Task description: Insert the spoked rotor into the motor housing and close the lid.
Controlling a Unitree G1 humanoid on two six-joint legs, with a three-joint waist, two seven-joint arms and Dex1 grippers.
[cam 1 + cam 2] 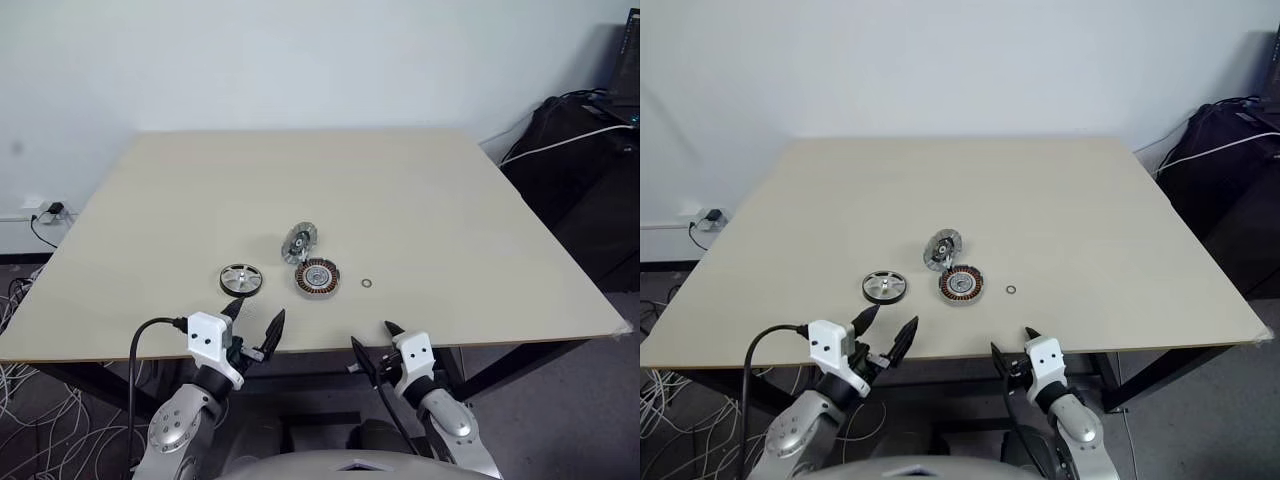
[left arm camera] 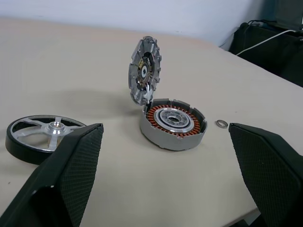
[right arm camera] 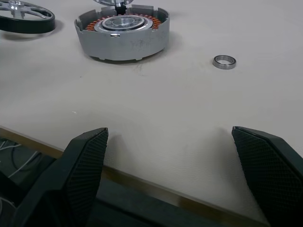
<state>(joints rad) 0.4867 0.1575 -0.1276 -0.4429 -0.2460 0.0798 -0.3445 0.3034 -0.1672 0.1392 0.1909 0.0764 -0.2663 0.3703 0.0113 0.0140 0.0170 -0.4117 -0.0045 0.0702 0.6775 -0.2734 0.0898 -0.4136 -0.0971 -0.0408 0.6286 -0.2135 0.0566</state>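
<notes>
Grippers, left (image 1: 255, 327) and right (image 1: 372, 345), wide open, empty, at near edge of pale bench (image 1: 450, 200); white wall (image 1: 300, 60) behind.

No text, label, brand, number or sign can be read anywhere in these views. No lettering is seen on the rotor (image 2: 45, 135), the housing (image 2: 173, 124), the raised lid (image 2: 144, 71) or the small loose ring (image 3: 224, 62), and none is printed on the pale table (image 1: 420, 200). Faint scuffs on the housing wall cannot be made out as writing.
</notes>
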